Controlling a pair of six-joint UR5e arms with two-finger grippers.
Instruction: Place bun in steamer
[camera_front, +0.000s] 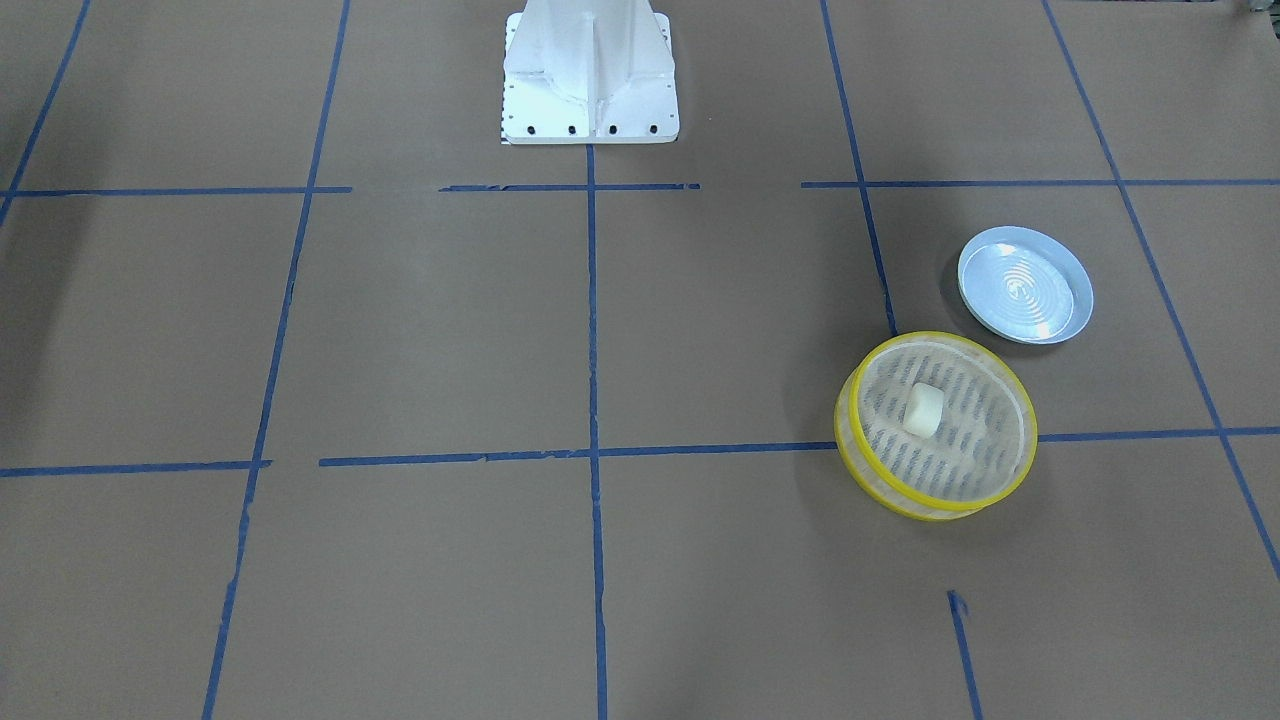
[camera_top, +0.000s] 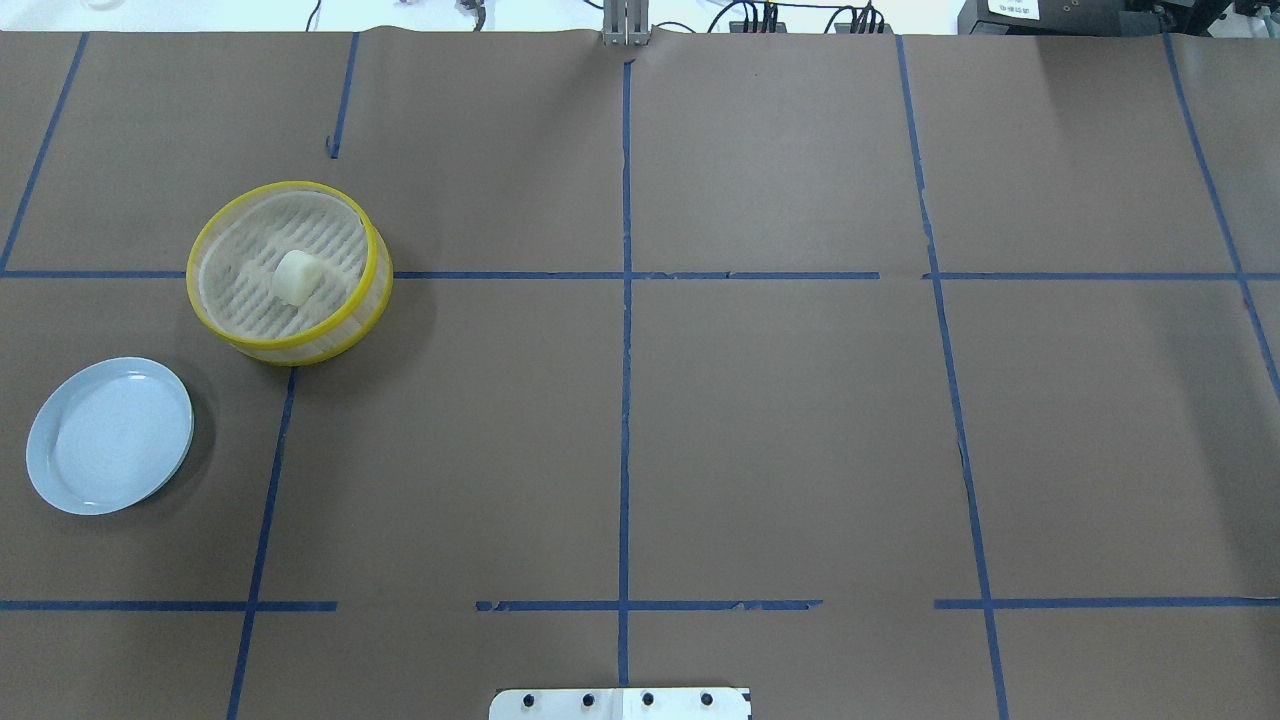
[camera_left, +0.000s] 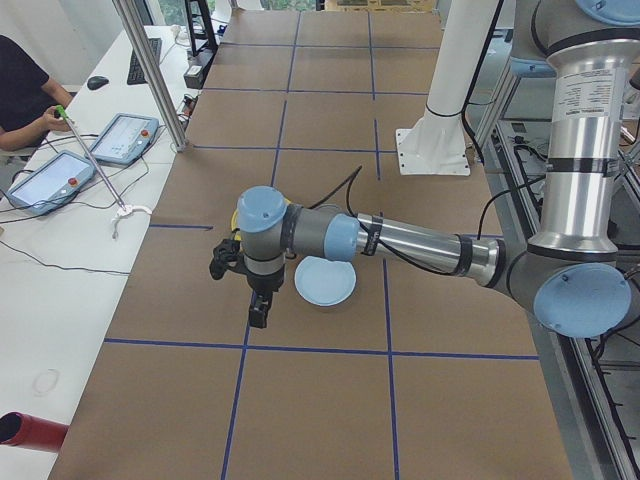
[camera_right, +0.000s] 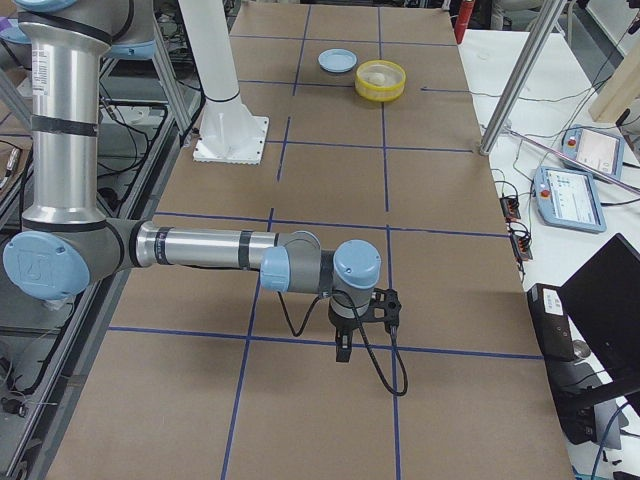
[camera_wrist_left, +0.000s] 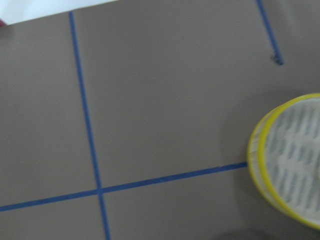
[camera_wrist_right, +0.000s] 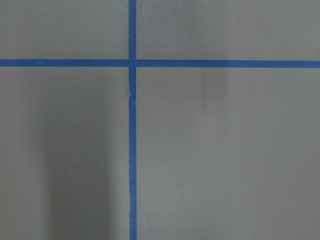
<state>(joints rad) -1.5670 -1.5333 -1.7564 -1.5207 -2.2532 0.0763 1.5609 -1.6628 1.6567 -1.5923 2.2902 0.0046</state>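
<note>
The cream-white bun (camera_front: 924, 410) lies inside the yellow-rimmed steamer (camera_front: 932, 337), near the middle of its slatted floor. It shows the same way in the overhead view, the bun (camera_top: 296, 277) in the steamer (camera_top: 290, 186). The steamer's edge (camera_wrist_left: 253, 152) sits at the right of the left wrist view. My left gripper (camera_left: 258, 310) shows only in the exterior left view, hanging over the table and empty; it is open. My right gripper (camera_right: 342, 348) shows only in the exterior right view, far from the steamer (camera_right: 381, 80); it is open.
An empty light blue plate (camera_front: 1025, 285) lies beside the steamer, also in the overhead view (camera_top: 110, 435). The robot's white base (camera_front: 590, 100) stands at the table's edge. Blue tape lines cross the brown table. Tablets and an operator are at a side desk.
</note>
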